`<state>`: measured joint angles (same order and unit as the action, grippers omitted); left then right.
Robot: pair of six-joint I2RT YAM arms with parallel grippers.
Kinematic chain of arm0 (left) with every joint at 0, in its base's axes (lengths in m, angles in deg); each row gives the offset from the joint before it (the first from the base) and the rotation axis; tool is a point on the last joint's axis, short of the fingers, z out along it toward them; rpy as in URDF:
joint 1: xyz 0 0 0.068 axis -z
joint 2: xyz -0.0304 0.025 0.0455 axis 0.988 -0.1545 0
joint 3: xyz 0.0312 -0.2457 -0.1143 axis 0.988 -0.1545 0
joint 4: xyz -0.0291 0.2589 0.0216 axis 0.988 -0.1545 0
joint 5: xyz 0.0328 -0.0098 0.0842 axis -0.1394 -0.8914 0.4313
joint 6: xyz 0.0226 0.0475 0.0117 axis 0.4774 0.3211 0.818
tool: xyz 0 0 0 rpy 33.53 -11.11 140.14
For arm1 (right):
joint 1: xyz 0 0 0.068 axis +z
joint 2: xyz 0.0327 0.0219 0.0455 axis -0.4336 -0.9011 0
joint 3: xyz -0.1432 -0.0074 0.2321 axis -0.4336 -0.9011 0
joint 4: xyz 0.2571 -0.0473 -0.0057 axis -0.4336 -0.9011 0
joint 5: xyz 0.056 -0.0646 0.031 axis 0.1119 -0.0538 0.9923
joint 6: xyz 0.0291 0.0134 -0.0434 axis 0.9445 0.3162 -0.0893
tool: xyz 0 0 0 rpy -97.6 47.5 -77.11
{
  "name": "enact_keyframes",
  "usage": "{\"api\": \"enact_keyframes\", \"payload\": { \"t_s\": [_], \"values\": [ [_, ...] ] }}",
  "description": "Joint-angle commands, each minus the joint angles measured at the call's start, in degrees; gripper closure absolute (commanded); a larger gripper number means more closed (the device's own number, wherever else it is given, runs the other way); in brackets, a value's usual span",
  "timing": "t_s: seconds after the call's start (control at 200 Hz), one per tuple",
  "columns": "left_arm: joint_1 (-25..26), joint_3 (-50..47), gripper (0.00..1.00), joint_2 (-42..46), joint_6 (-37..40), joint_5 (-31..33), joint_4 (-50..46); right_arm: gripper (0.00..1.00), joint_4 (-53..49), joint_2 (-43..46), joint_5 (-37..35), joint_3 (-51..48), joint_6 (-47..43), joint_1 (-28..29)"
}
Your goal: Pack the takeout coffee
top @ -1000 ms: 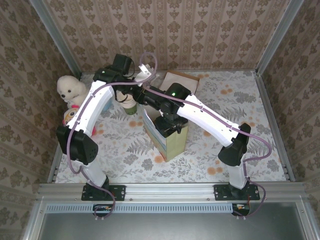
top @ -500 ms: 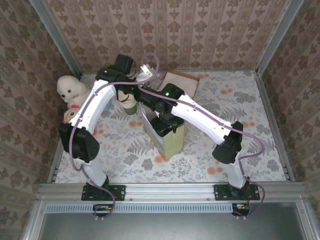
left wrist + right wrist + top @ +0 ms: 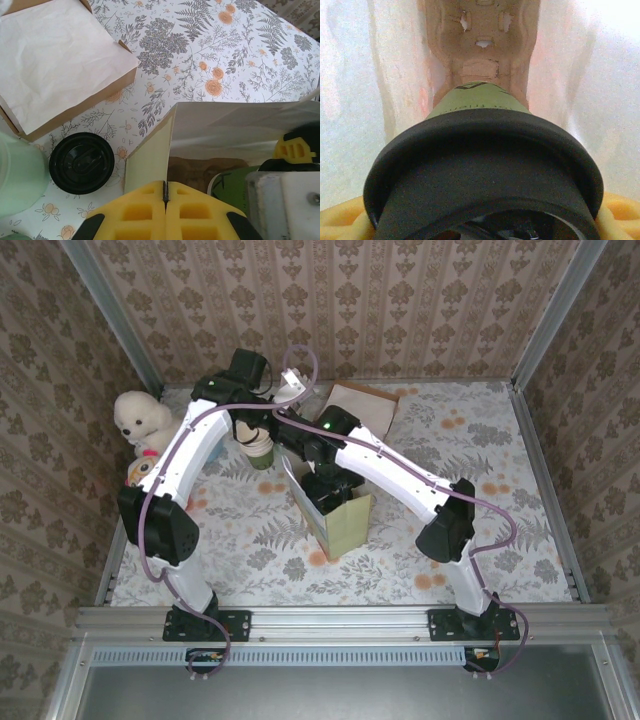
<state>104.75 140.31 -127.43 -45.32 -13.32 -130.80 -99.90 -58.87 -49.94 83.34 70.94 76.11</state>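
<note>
Left claw has clenched on the bag rim at tabletop centre; right claw, grasping the coffee, holds it inside; release remains.

Bag mouth blocked: right gripper with coffee takes the middle, walls close on both sides, carrier at bottom. Left gripper pinches bag rim. Left of and behind bag tight: black lid, cups, box. Table right of bag free.
</note>
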Motion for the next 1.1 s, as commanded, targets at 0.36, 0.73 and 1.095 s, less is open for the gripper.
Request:
{"api": "enact_keyframes", "payload": {
  "t_s": [0.36, 0.73, 1.095],
  "values": [
    [-0.7, 1.1, 1.0, 0.0, 1.1, -2.2, -1.2, 0.45, -4.0, -2.4, 1.0, -2.6, -2.6, -0.6],
    [-2.5, -0.1, 1.0, 0.6, -1.5, -2.4, 2.1, 0.46, -3.7, 0.9, 2.1, -8.6, -3.2, -0.5],
    [-2.2, -2.6, 1.0, 1.6, -2.7, -5.3, 4.6, 0.46, 0.3, -0.8, 5.8, -7.1, -3.7, -1.8]
  ]
}}
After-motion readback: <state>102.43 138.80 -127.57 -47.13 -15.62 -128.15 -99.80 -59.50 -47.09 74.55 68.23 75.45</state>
